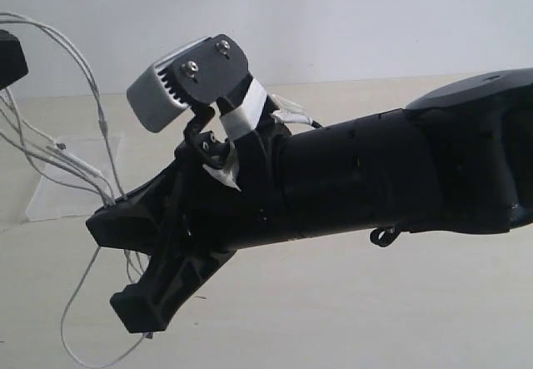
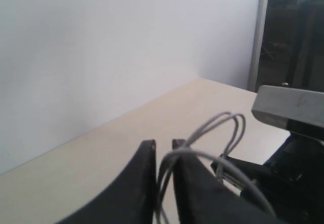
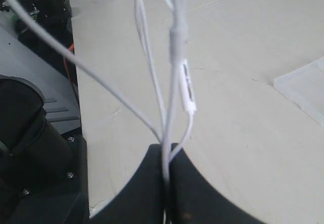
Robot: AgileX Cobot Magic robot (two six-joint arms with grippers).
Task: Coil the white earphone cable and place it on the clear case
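- Your right pincer (image 3: 166, 150) clamps the white earphone cable (image 3: 174, 42) above the worktop (image 3: 243, 133); whether the left pincer (image 2: 163, 148) grips it, you can't tell.
- A slack left hold could spill the loops beside the clear case (image 1: 50, 202).

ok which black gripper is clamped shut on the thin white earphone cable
The right gripper, jaws pressed together on the thin white earphone cable; the left gripper has its jaws apart.

Soft, even daylight; the close cable (image 3: 178, 42) looks blurred.
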